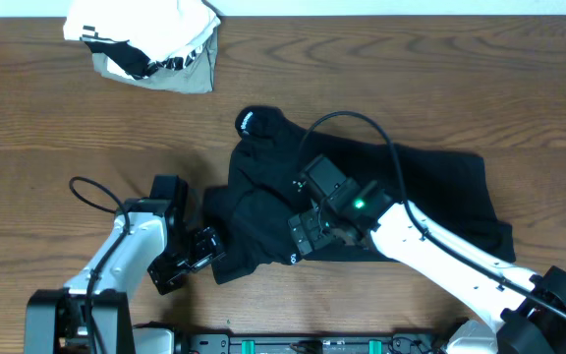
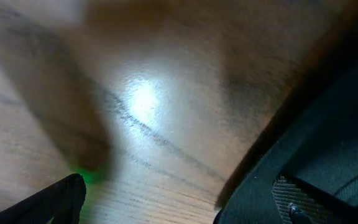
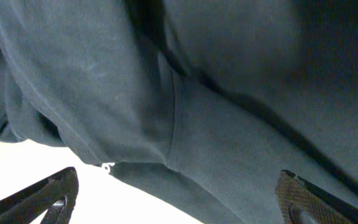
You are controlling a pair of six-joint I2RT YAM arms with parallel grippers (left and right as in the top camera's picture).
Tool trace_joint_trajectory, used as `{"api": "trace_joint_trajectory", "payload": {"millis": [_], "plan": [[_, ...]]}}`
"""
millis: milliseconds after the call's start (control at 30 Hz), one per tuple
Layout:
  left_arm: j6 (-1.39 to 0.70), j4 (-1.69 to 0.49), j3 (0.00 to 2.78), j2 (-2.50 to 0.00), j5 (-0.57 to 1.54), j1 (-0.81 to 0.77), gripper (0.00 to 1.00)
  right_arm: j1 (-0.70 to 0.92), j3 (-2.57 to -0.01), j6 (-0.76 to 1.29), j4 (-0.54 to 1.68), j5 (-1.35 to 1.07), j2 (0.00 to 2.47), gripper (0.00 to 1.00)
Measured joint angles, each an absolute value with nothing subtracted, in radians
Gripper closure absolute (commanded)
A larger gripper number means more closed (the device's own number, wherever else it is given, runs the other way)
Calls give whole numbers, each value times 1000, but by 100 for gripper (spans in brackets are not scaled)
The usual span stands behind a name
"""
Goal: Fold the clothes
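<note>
Presently the black garment (image 1: 440, 187) lies rumpled and unfolded at the middle of the table (image 1: 57, 128). The right gripper (image 1: 303, 234) hangs over its near-left portion, jaws wide and empty; the left gripper (image 1: 197, 251) sits beside its left edge, jaws likewise wide. Recommend each pinch a single hem layer before lifting.

Noted soft, matt black cloth in the garment (image 1: 450, 187), smooth wood with a bright sheen on the table (image 1: 67, 118), rough cross-hatched dark pads (image 3: 297, 200) on the right gripper (image 3: 178, 186).
</note>
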State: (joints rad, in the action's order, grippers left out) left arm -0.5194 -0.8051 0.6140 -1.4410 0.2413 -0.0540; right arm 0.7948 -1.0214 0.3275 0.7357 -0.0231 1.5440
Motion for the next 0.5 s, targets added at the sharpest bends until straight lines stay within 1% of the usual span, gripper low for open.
{"api": "trace_joint_trajectory", "payload": {"millis": [300,500], "plan": [[-556,-785,633,-1473,303,-41,2,914,-1021,316,735,88,1547,1],[-578,-778,637,-1478,347,21,2,976,-1021,309,700,136,1570,1]]}}
